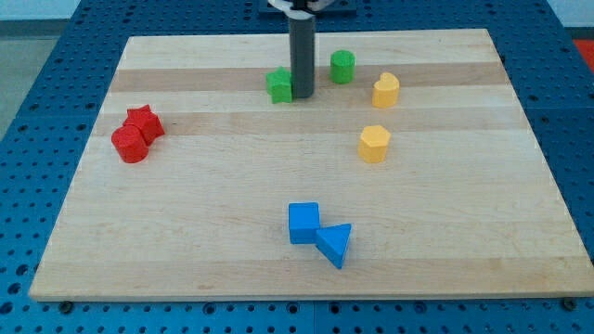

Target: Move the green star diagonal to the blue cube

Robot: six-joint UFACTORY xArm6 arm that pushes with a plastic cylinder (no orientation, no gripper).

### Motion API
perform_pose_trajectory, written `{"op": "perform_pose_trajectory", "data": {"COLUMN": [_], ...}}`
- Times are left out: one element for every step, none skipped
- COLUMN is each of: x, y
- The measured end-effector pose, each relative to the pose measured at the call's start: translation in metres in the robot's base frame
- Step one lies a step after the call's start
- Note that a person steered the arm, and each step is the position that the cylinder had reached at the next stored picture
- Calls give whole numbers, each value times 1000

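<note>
The green star (279, 85) lies near the view's top, left of centre. My tip (303, 96) stands right beside it, touching or almost touching its right side. The blue cube (303, 224) sits near the view's bottom centre, far below the star. A blue triangular block (335, 244) touches the cube's lower right corner.
A green cylinder (342, 67) stands right of my rod. Two yellow blocks lie at the right, one upper (386, 90) and one lower (374, 144). A red star (144, 122) and red cylinder (130, 144) touch at the left. The wooden board (464, 232) has blue pegboard around it.
</note>
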State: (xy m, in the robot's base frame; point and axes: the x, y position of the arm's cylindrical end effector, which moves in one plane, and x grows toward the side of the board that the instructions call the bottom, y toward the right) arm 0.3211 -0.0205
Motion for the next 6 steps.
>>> {"op": "perform_pose_trajectory", "data": {"x": [-17, -20, -18, -4, -9, -22], "y": [-39, -71, -71, -62, -87, -120]}}
